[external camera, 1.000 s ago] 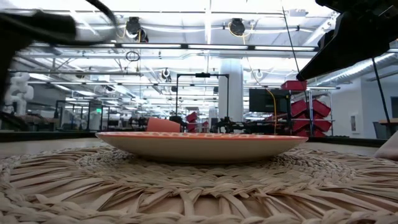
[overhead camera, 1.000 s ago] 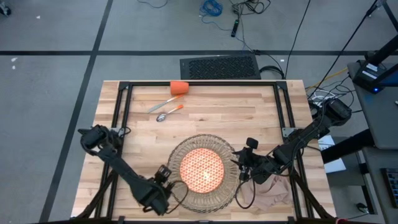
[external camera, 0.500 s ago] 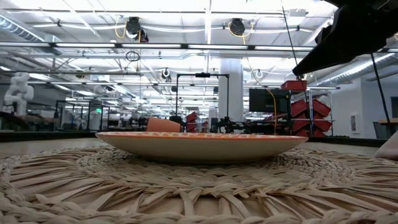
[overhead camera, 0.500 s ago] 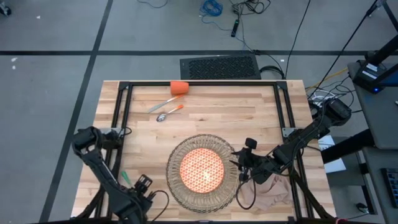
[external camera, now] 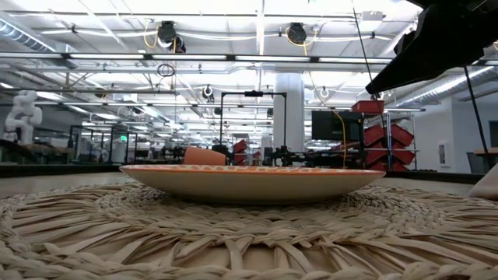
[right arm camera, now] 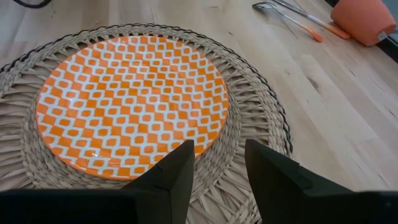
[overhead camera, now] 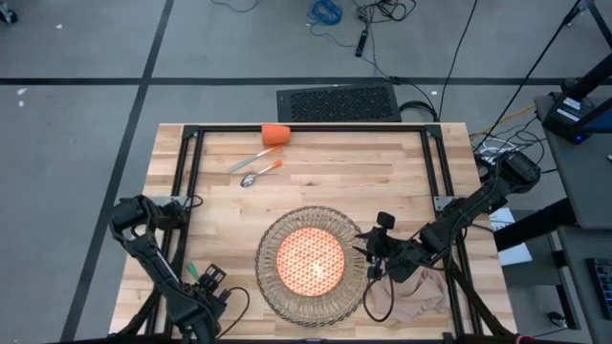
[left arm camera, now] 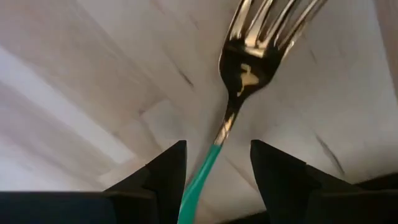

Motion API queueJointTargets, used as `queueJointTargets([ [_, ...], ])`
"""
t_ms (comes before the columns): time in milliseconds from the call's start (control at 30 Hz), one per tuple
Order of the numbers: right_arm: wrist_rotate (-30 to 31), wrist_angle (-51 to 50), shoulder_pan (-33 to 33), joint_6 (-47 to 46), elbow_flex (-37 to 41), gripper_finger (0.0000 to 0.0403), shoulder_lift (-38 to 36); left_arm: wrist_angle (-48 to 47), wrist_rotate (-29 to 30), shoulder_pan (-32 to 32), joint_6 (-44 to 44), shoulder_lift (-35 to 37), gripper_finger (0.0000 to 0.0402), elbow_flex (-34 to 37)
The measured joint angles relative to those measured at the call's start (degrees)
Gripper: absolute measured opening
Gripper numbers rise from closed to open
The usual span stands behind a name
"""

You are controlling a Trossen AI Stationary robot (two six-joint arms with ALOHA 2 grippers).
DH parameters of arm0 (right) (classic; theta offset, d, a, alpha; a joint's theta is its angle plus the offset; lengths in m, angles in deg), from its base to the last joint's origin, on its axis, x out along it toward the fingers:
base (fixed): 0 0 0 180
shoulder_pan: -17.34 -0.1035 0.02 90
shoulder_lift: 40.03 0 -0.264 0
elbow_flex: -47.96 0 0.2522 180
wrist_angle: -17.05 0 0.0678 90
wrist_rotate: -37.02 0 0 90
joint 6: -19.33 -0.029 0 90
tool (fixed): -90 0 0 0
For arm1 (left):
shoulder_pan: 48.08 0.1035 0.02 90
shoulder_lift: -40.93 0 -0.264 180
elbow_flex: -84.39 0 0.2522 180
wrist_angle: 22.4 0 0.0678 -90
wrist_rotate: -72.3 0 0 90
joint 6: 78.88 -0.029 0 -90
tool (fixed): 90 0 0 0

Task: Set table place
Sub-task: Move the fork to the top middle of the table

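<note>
While the left gripper (left arm camera: pixel 214 168) hangs low over the tabletop (overhead camera: pixel 382 172), jaws apart astride the fork's (left arm camera: pixel 239 93) green handle left of the placemat (overhead camera: pixel 311 263), closing off-centre could skid it away. Right gripper (right arm camera: pixel 217 165) waits beside the plate (right arm camera: pixel 127 102), jaws apart, empty.

Floor (overhead camera: pixel 86 57): grey, crossed by dark tape lines. A black vented mat (overhead camera: pixel 338 101) lies on it, well beyond the right pincer (overhead camera: pixel 367 256). Cables (overhead camera: pixel 368 19) and a blue coil (overhead camera: pixel 325 11) lie farther off. Hall behind: white ceiling beams (external camera: pixel 233 56), round lamps (external camera: pixel 166 33), a white column (external camera: pixel 287 113), a dark monitor (external camera: pixel 331 124), red bins (external camera: pixel 385 128).
</note>
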Motion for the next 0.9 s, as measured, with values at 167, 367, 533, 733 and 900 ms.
queueJointTargets([
  [167,0.0,0.0,0.0,-0.5,0.0,0.0130,0.0,3.9,-0.6,0.0,-0.4,0.4,0.0129,2.8],
  [367,0.0,0.0,0.0,-0.6,0.0,0.0130,0.0,5.5,0.6,0.6,-1.3,0.3,0.0015,3.5],
  [533,0.0,0.2,0.0,-0.6,0.0,0.0130,0.0,6.1,1.7,1.6,-1.3,0.3,0.0004,3.6],
  [733,0.0,0.3,0.0,-0.6,0.0,0.0130,0.0,3.1,3.9,2.7,-1.2,-0.1,0.0001,1.4],
  [900,0.1,0.4,0.0,-0.1,0.0,0.0130,0.0,1.2,14.3,4.1,-1.1,1.1,0.0000,-1.6],
])
